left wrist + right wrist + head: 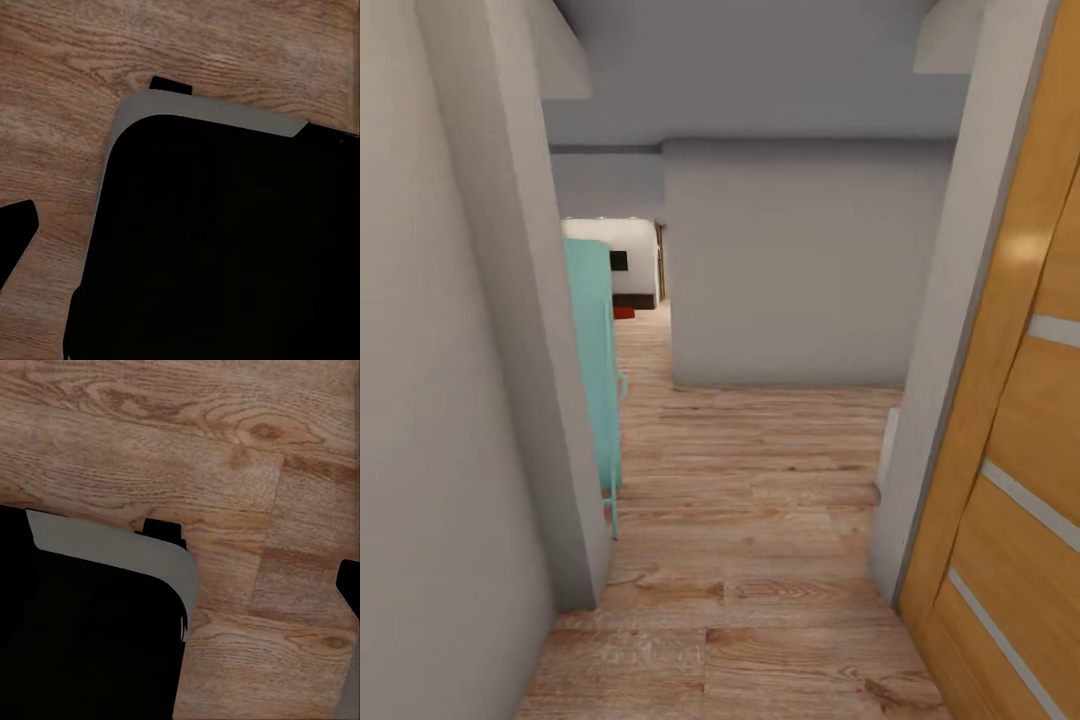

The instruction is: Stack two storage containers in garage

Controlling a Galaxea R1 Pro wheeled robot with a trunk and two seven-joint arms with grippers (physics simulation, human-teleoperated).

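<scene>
The two storage containers are out of view. I am in a narrow hallway with a light wood plank floor point(750, 520). In the left wrist view, one dark fingertip point(16, 236) of my left gripper point(180, 240) sits at the picture's edge over the planks, and its partner is lost against my black, grey-edged base point(225, 247). My right gripper point(180, 592) likewise shows one fingertip point(351, 585) at the picture's edge, above the floor and beside the base point(82, 637). Both stand open and hold nothing.
A grey wall point(490, 350) closes in on the left, with a teal cabinet point(598, 370) behind its corner. An orange wooden door point(1010, 450) stands at the right. A grey wall point(800, 260) blocks straight ahead. A passage at the left leads to a bright room with a small red patch point(623, 312) on its floor.
</scene>
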